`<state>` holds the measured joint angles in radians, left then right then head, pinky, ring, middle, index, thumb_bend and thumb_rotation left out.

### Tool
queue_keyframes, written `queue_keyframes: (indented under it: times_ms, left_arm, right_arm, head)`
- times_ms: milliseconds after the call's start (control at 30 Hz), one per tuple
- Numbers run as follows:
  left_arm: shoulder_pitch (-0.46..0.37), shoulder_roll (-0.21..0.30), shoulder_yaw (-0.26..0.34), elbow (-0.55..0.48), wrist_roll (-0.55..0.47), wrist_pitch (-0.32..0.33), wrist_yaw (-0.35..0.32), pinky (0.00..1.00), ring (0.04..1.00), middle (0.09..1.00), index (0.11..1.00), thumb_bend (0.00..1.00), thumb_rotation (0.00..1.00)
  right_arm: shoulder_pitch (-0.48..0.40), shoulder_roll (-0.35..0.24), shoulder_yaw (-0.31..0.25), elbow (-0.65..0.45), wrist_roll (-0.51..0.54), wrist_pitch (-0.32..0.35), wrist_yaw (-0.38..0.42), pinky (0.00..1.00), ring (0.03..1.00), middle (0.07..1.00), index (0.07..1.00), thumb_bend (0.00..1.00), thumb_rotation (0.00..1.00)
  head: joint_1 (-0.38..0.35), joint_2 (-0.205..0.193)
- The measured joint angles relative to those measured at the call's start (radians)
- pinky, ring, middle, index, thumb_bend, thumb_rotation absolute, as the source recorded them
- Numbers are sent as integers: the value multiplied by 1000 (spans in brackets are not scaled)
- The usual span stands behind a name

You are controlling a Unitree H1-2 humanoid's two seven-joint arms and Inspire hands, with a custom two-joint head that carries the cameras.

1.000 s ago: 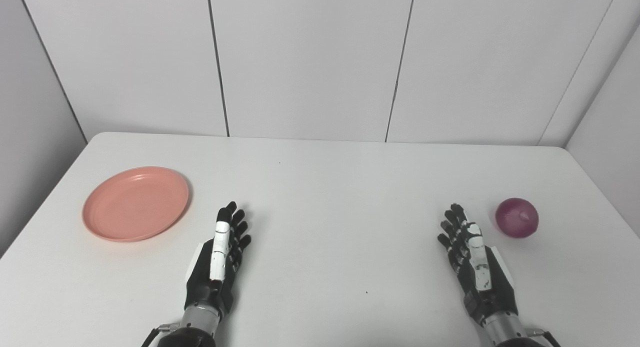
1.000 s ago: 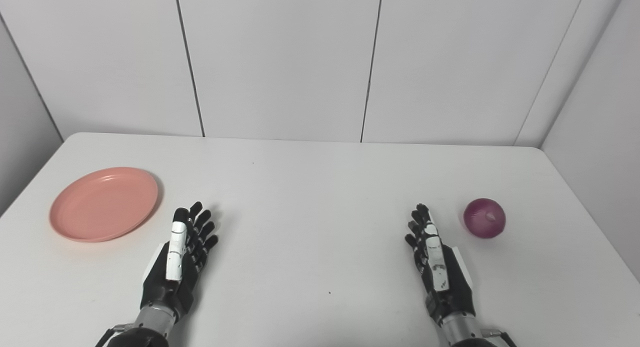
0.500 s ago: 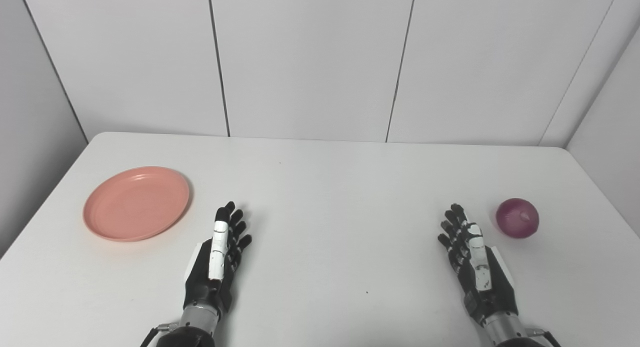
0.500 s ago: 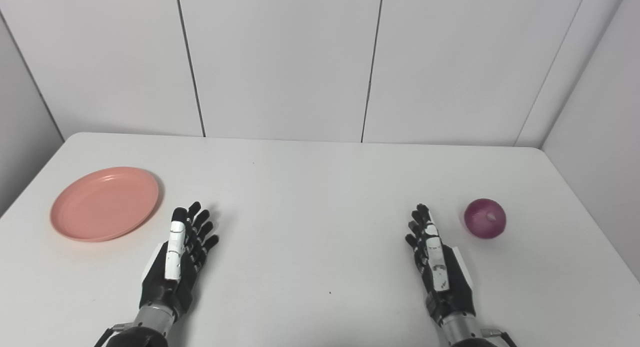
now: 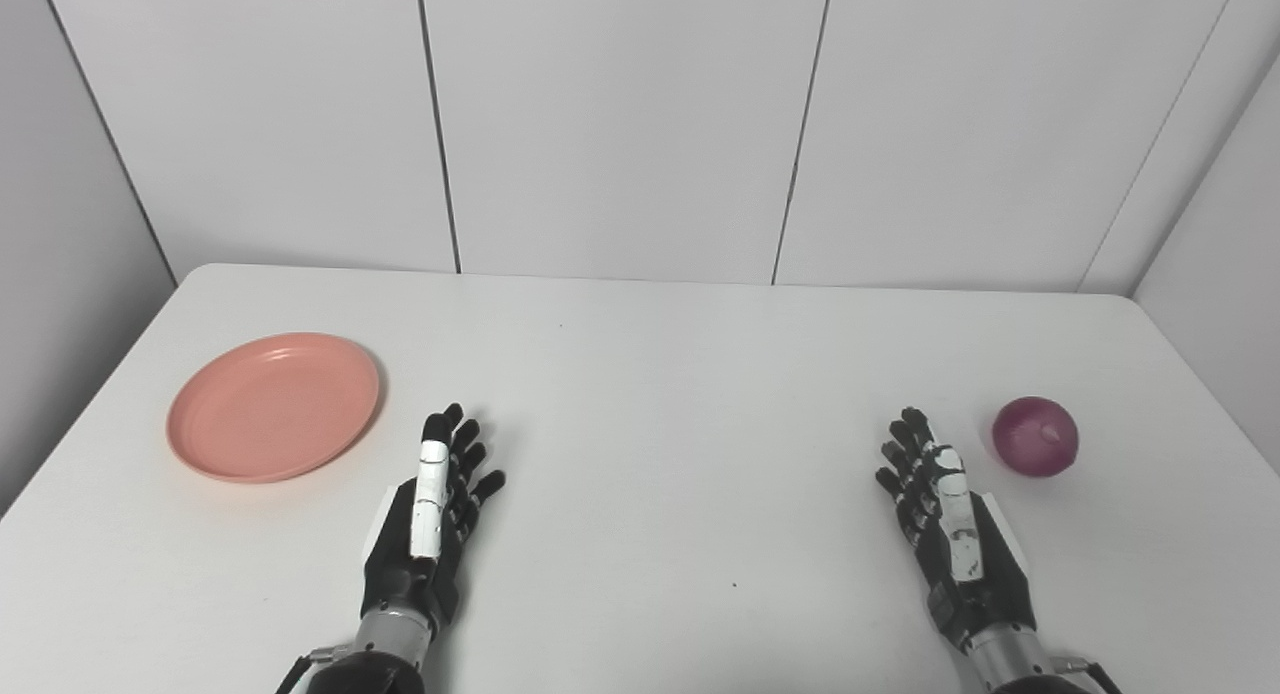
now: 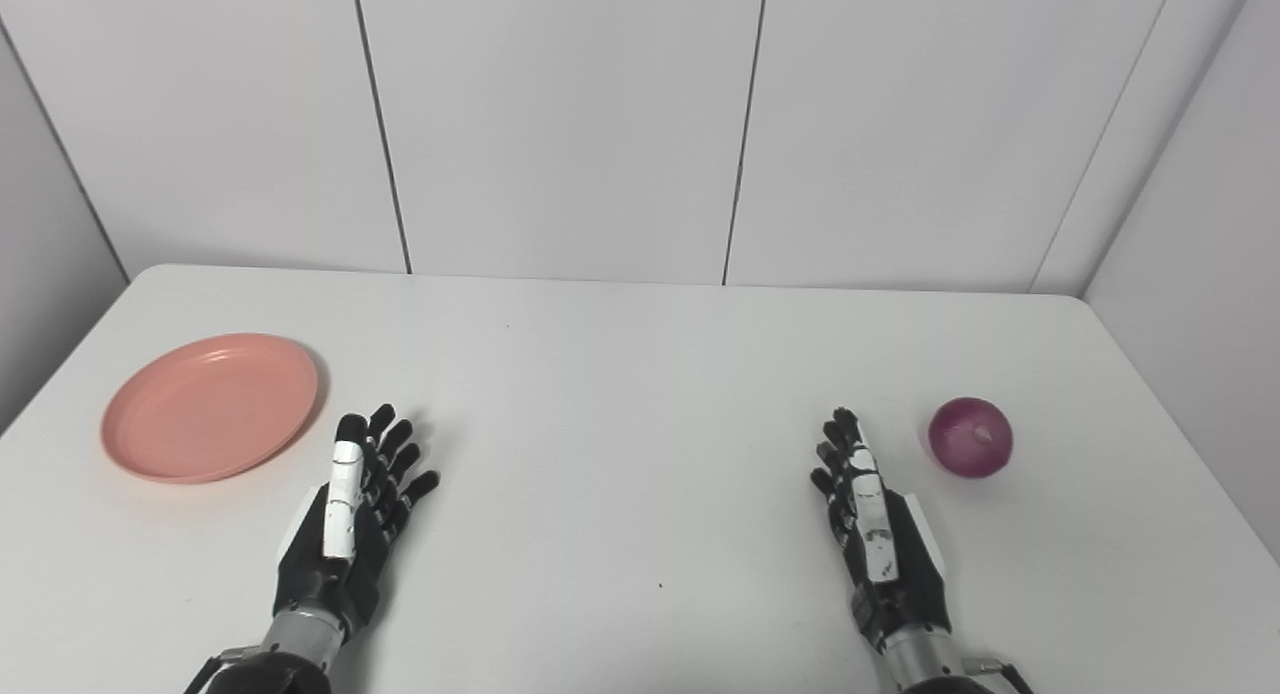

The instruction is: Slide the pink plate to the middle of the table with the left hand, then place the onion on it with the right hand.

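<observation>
Fingers on the left hand are spread loose, grasping nothing, and same deal with the right hand: released and empty. Both hover low over the white desk. The pink plate sits just up-left of the left hand, not touched. The onion is just right of the right hand's fingertips. So basically nothing's done yet, plate slide and onion drop both left.

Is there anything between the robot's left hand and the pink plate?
No, only bare white table lies between the left hand and the pink plate, in both eye views.
</observation>
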<state>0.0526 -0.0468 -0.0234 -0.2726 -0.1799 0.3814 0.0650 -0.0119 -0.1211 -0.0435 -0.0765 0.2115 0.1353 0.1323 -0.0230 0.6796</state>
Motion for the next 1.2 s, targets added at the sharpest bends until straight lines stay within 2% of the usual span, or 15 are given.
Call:
queue_keyframes:
  times_ms: [467,567,733,833,1000,1067,1200]
  left_arm:
    - [-4,-3,19,8,-9,0,1,1000,1000,1000,1000,757,1000]
    - [-4,-5,16,8,-8,0,4,1000,1000,1000,1000,751,1000]
    - [-5,-12,-3,19,5,-9,14,1000,1000,1000,1000,732,1000]
    - [-5,-37,-13,37,18,-33,26,1000,1000,1000,1000,741,1000]
    - [5,-110,-23,52,38,-80,41,1000,1000,1000,1000,750,1000]
    - [10,-117,-28,60,55,-98,41,1000,1000,1000,1000,742,1000]
    - [13,-118,-54,86,110,-148,44,1000,1000,1000,1000,721,1000]
  right_arm:
    - [0,0,-1,2,3,0,1,1000,1000,1000,1000,929,1000]
    - [0,-2,-5,4,10,-1,6,1000,1000,1000,1000,919,1000]
    - [-2,-14,-14,23,24,-20,25,1000,1000,1000,1000,915,1000]
    - [-4,-30,-19,45,42,-39,54,1000,1000,1000,1000,904,1000]
    - [-22,-60,-29,86,62,-61,107,1000,1000,1000,1000,910,1000]
    - [-34,-68,-33,103,66,-76,121,1000,1000,1000,1000,900,1000]
    - [-51,-88,-51,137,82,-85,143,1000,1000,1000,1000,899,1000]
  head:
    - [12,-6]
    - [35,-14]
    - [117,-49]
    - [176,-70]
    - [216,-95]
    - [251,-113]
    - [270,-123]
